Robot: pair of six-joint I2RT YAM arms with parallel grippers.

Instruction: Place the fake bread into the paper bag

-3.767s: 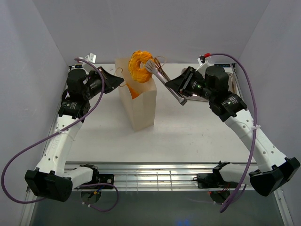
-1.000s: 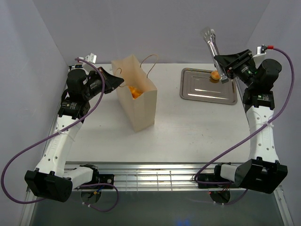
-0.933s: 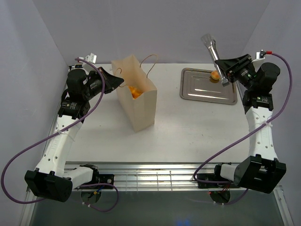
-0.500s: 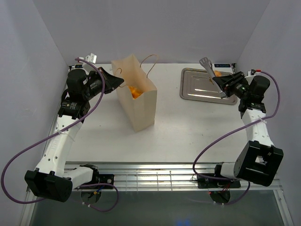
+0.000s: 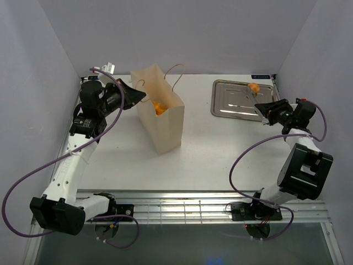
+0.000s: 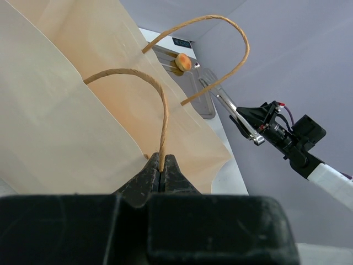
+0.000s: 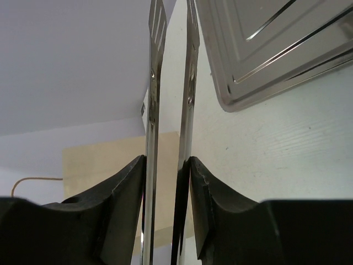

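Observation:
The paper bag (image 5: 163, 122) stands open left of centre, with orange fake bread (image 5: 158, 107) inside it. My left gripper (image 5: 141, 97) is shut on the bag's near cord handle (image 6: 161, 118), pinched between the fingertips (image 6: 160, 167). A small round bun (image 5: 253, 87) lies on the steel tray (image 5: 234, 107); it also shows as the bun (image 6: 183, 62) in the left wrist view. My right gripper (image 5: 268, 112) is shut on metal tongs (image 7: 189, 83), low at the tray's right side. The tong blades (image 6: 223, 101) point over the tray toward the bun, apart and empty.
The tray (image 7: 265, 49) sits at the back right near the wall. The bag's far handle (image 5: 175, 72) loops above its rim. Grey walls close in the table on three sides, and a metal rail (image 5: 182, 207) runs along the near edge.
The right arm has swung down and folded back, bringing the tongs from high above the tray to low beside it. The doughnut held over the bag earlier is gone from the tongs. Left arm unchanged.

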